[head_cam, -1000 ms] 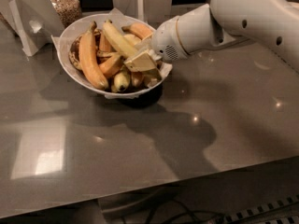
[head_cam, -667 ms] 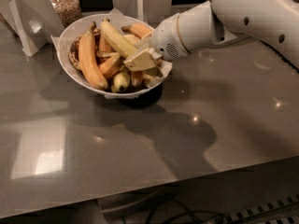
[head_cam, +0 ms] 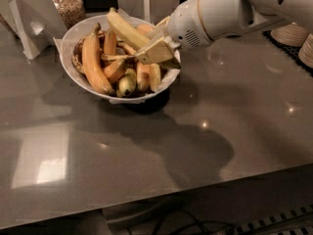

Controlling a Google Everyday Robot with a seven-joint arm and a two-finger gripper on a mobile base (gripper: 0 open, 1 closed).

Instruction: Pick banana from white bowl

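The white bowl (head_cam: 67, 58) stands at the back left of the grey table, full of bananas. The banana (head_cam: 125, 28), long, pale and nearly straight, lies on top of the pile with its tip tilted up toward the back left. My gripper (head_cam: 157, 52) reaches in from the right over the bowl's right side and is shut on the banana's near end. A fat curved orange-yellow banana (head_cam: 92, 62) lies along the bowl's left side. Short greenish bananas (head_cam: 128, 82) sit at the front of the bowl under the gripper.
A glass jar of grain (head_cam: 68, 6) and a white stand (head_cam: 27, 26) are behind the bowl at the left. A white card holder (head_cam: 142, 1) stands behind the bowl. Woven baskets (head_cam: 293, 35) are at the far right. The table's front edge (head_cam: 161, 195) runs across the foreground.
The gripper has risen a little with the long banana; the banana's far tip now stands higher above the pile. The bowl and the other bananas have not moved.
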